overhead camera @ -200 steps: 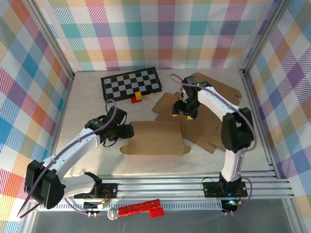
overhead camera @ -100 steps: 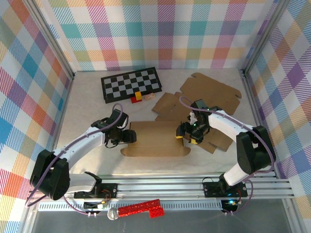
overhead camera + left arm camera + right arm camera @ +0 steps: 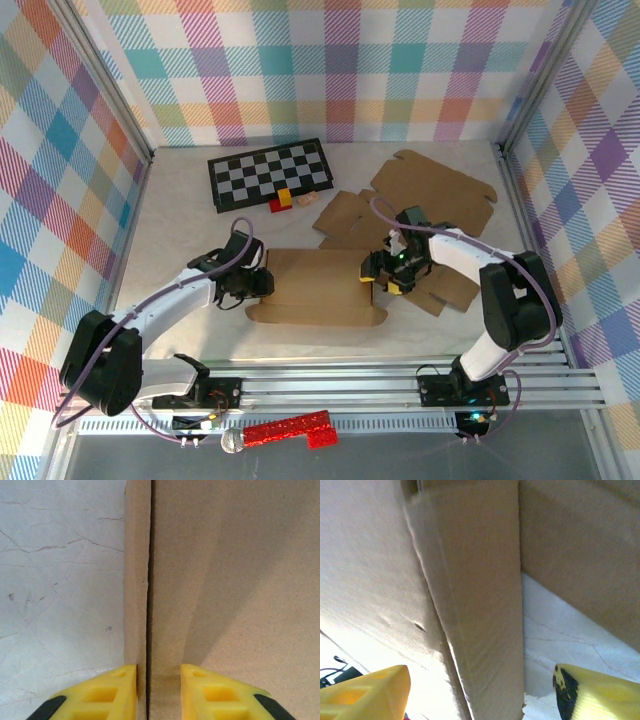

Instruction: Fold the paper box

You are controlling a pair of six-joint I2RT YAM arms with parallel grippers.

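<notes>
Now the left gripper (image 3: pixel 266 283) has lowered onto the left end of the paper box (image 3: pixel 320 290), which lies flat by the middle of the table's (image 3: pixel 180 230) near edge. Its jaws have narrowed over a crease, but I can't tell if they're clamped. The right gripper (image 3: pixel 383 279) has dropped to the right end, gaping astride a flap. Folding looks ready to begin.
</notes>
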